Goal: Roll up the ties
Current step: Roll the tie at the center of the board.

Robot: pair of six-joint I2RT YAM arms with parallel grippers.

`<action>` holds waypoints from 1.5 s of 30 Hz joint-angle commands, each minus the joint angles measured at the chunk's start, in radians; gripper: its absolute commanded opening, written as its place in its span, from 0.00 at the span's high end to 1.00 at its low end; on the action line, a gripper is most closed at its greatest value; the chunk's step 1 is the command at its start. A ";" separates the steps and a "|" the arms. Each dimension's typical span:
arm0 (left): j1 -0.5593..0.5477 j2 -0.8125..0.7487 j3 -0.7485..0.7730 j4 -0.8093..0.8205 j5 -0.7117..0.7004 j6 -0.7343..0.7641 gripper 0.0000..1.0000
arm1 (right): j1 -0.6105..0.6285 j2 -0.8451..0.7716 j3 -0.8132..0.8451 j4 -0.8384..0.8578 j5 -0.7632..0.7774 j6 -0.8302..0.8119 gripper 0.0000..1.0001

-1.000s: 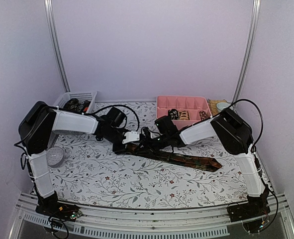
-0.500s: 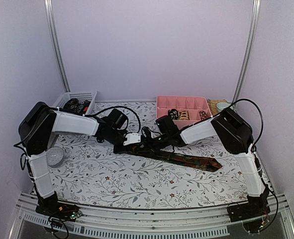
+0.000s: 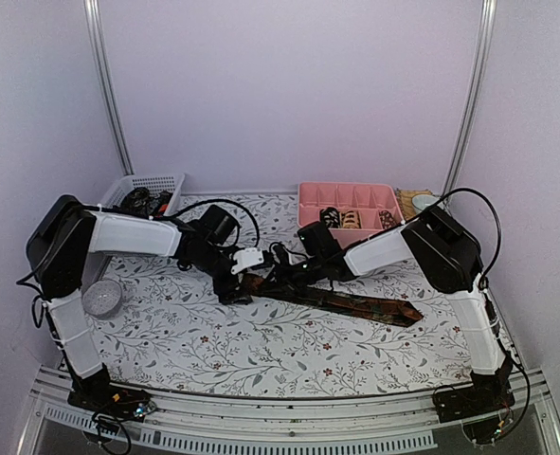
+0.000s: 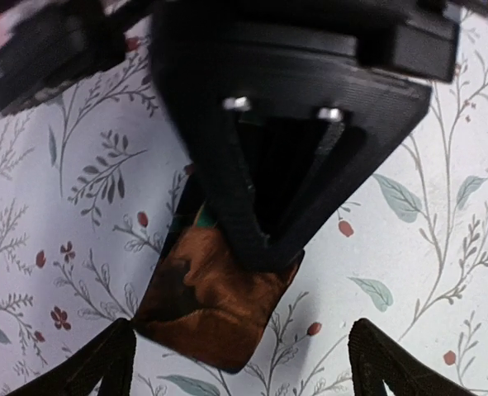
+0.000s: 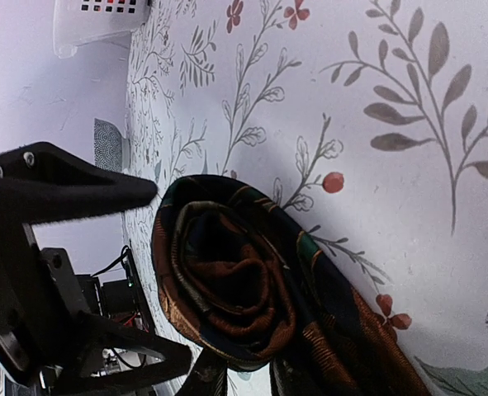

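Back left: white basket [image 3: 149, 182] with loose ties [image 3: 145, 199] in it, dark plus a bit of orange-red. Grey disc [image 3: 102, 297] sits in front of it, by the left arm.

Left gripper [image 3: 234, 289] is down at table [image 3: 261, 351] centre, jaws spread wide and gripping nothing. Its fingers [image 4: 103, 367] straddle the rolled end without touching it.

Tie [image 3: 355, 303]: dark brown, glossy, rust-orange pattern with flecks of green. Left end is wound into a loose spiral coil [image 5: 227, 280], a few turns, lying on the floral cloth at mid-table. The rest runs flat on a diagonal toward the right and nearer the front edge, pointed tip close to the right arm.

Right gripper [image 4: 258, 247] comes in from the right, fingers pinched together on the tie right at the coil.

Back right: pink tray [image 3: 303, 194], several rolled ties [image 3: 341, 218] in its compartments, dark and tan. Can't tell what the small item just right of the tray is.
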 commanded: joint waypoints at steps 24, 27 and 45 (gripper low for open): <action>0.188 0.051 -0.347 0.653 0.459 -1.263 0.30 | 0.002 0.069 -0.070 -0.049 0.057 0.008 0.83; 0.184 0.057 -0.375 0.689 0.412 -1.292 0.30 | 0.002 0.068 -0.071 -0.048 0.057 0.008 0.83; 0.147 0.195 -0.432 0.884 0.388 -1.385 0.38 | 0.000 0.072 -0.076 -0.040 0.052 0.013 0.83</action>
